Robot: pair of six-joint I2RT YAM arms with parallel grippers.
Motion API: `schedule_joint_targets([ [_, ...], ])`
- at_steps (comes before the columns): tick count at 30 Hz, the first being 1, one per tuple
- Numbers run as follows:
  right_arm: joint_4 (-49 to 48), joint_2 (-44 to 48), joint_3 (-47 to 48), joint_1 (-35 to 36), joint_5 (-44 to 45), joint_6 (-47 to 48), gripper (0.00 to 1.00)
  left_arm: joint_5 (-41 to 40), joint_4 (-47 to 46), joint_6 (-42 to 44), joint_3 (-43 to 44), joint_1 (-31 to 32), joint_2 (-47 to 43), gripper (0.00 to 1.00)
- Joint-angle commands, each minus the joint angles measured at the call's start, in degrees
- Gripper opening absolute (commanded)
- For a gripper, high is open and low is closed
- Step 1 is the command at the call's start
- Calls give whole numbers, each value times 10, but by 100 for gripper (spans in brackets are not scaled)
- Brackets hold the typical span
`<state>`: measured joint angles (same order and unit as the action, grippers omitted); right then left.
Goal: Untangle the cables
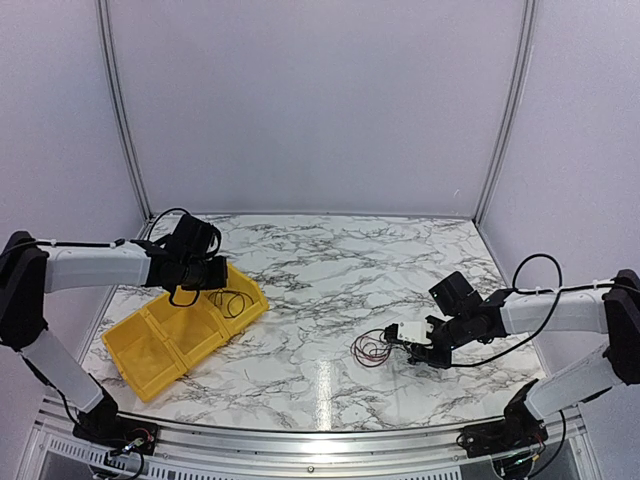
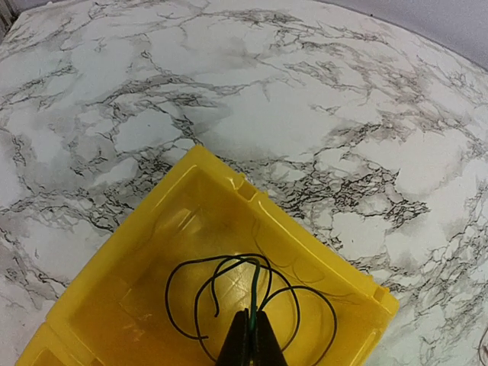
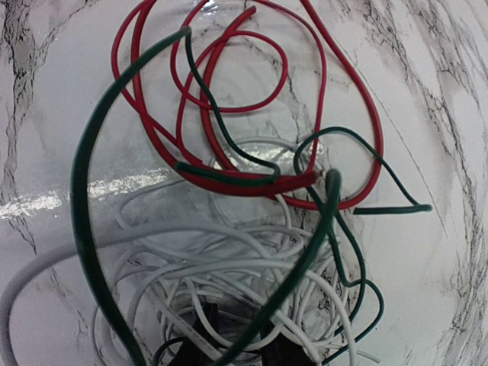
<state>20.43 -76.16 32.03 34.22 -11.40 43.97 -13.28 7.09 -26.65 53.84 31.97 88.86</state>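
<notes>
One cable (image 2: 255,286), dark green to black, hangs in loose loops inside the yellow bin (image 2: 137,259), pinched at its upper end by the left gripper (image 2: 252,324), whose jaws are closed tight on it. One tangle (image 3: 244,181) lies on the tabletop (image 3: 46,76) well apart from the bin, towards the right arm. It holds three colours: red loops on the far side, green strands crossing through the middle, and a dense nest of white ones nearest the right gripper (image 3: 232,343). That gripper sits low at the tangle's near edge with white strands lying across its fingers; whether it is pinching any of them I cannot tell. The main risk is at the tangle. Green passes both over and under red and dips into the white nest, so a pull on one strand would probably drag the whole bundle across the tabletop or cinch a crossing tighter. The jaws could also catch several white strands at once. At the bin, the springy loops could flick over the rim if let go from high up. Counted: one bin with at least two compartments, one separated cable, one tangle, two grippers; the strands of each colour are too interlaced to count.
</notes>
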Motion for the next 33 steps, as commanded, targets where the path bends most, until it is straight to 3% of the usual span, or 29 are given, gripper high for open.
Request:
schedule_joint_targets([
  [1, 2, 4, 4, 3, 8, 1, 20, 30, -5, -11, 13, -1, 42, 0],
  [9, 1, 4, 3, 4, 9, 2, 21, 33, 2, -15, 14, -1, 36, 0],
  [15, 1, 4, 4, 4, 12, 1, 20, 6, 43, -24, 21, -1, -18, 42],
  [21, -1, 11, 3, 3, 15, 1, 20, -14, 88, -14, 18, 2, -102, 63],
  [26, -5, 24, 1, 4, 18, 1, 22, -22, 108, -9, 25, 36, -156, 64],
  [33, -7, 40, 6, 4, 36, 1, 28, -11, 100, -2, 74, 187, -121, 62],
])
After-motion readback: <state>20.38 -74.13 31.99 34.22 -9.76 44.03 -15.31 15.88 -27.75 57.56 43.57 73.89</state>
